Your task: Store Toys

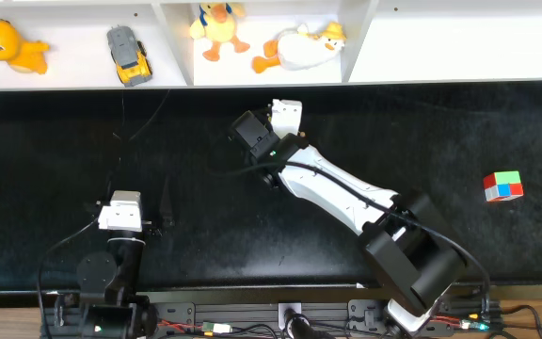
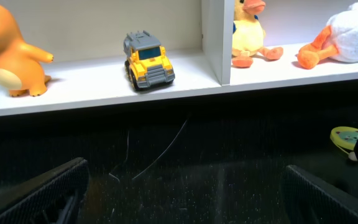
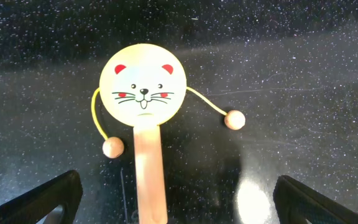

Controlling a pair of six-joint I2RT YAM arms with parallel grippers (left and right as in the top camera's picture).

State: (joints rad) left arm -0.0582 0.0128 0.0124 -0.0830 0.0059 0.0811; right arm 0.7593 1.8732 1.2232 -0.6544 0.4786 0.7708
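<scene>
Black table [image 1: 55, 141] below, white shelf [image 2: 92, 87] behind. Your left gripper [image 2: 185, 199] faces that shelf, fingers spread, holding nothing. Your right gripper [image 3: 179, 208] hangs spread wide over the cat-face rattle [image 3: 143, 93], flat on the table.

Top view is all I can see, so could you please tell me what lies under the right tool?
Observer: A cat-face drum lies flat on the table, below the right tool.
Operator: Thank you. Is that tool ready to take it?
Observer: Its fingers are wide apart and clear of the drum.
Operator: And the left tool, please?
Observer: The left tool is open too, with nothing between its fingers.
</scene>
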